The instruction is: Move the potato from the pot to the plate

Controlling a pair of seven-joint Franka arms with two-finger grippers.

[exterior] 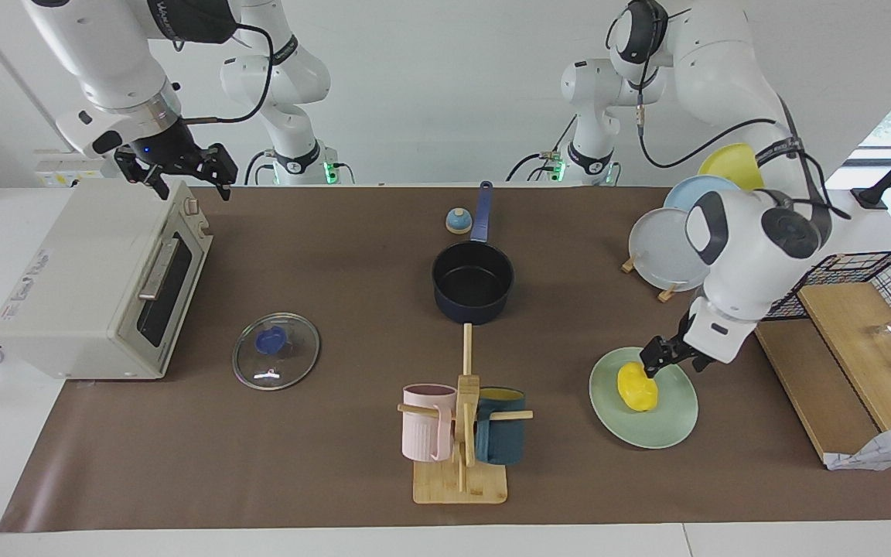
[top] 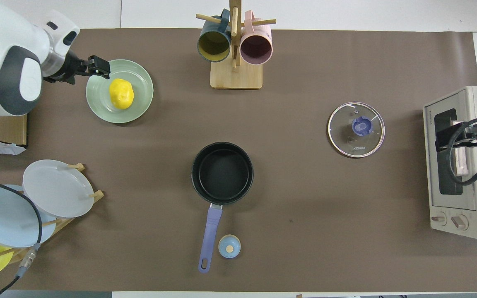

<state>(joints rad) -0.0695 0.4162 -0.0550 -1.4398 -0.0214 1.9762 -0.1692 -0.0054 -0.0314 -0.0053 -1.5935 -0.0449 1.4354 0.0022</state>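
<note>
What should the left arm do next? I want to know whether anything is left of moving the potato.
Probably just lift the left gripper up and clear. The potato already lies free on the green plate, the pot is empty, and the open gripper hangs over the plate's rim. The right gripper waits above the toaster oven.

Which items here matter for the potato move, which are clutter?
Job: potato lying on the green plate; empty pot; left gripper, jaws open, over the plate's edge.
Clutter: glass lid, toaster oven, mug rack, plate rack, small bell.
</note>
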